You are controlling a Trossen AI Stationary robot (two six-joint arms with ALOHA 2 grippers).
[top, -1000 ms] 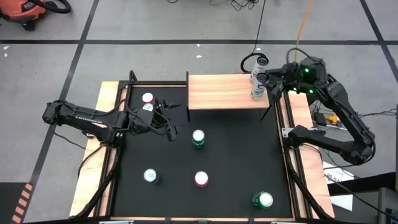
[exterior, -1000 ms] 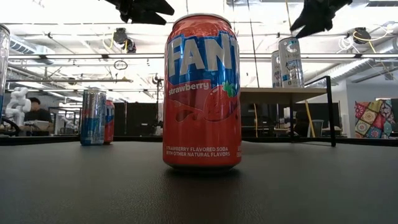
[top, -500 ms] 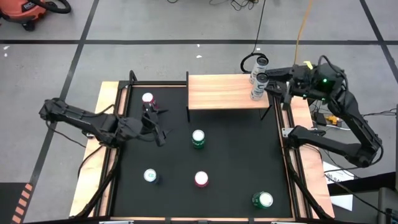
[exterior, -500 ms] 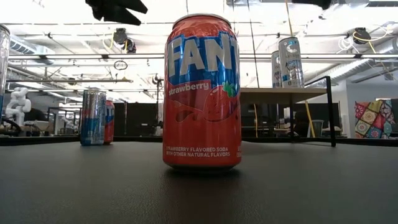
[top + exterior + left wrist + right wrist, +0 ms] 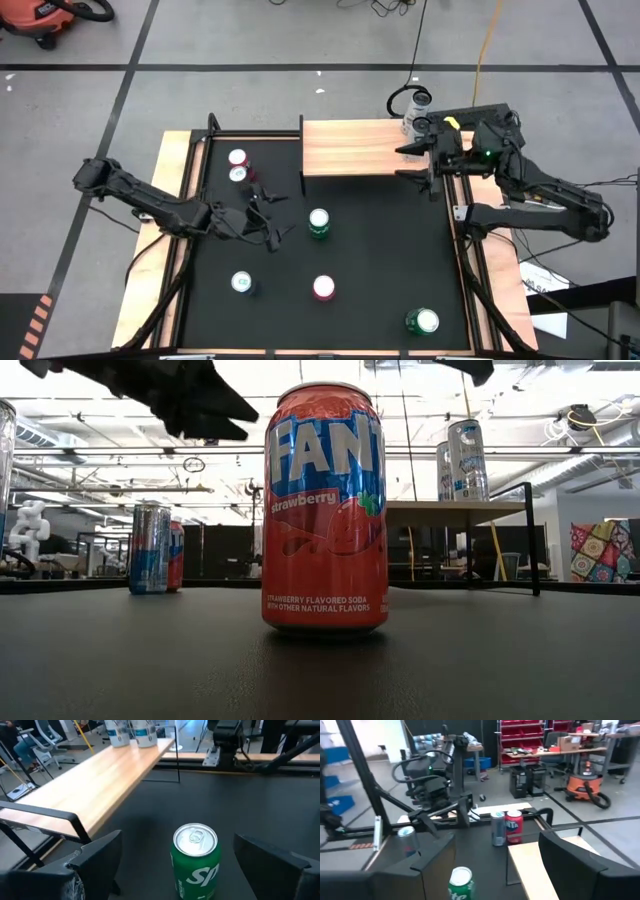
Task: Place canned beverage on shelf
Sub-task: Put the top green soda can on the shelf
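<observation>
A green can (image 5: 319, 222) stands upright on the black table, near the shelf's (image 5: 365, 148) front edge. My left gripper (image 5: 276, 220) is open just left of this can and points at it. In the left wrist view the can (image 5: 195, 862) shows ahead between the two spread fingers (image 5: 97, 862), untouched. Two cans (image 5: 419, 100) stand on the shelf's right end. My right gripper (image 5: 406, 163) hangs open above the shelf's right front corner with nothing between its fingers (image 5: 572, 865).
A red and a silver-blue can (image 5: 238, 166) stand together at the far left. A silver can (image 5: 241, 283), a red Fanta can (image 5: 324, 288) and another green can (image 5: 422, 321) stand nearer the front edge. Light wooden borders (image 5: 170, 250) run along both sides.
My left gripper has sunk and gone toward the near edge, ending beside the green can and staying open. My right gripper has swung away from the two cans on the shelf toward the near edge and now faces across the table. No can has moved.
</observation>
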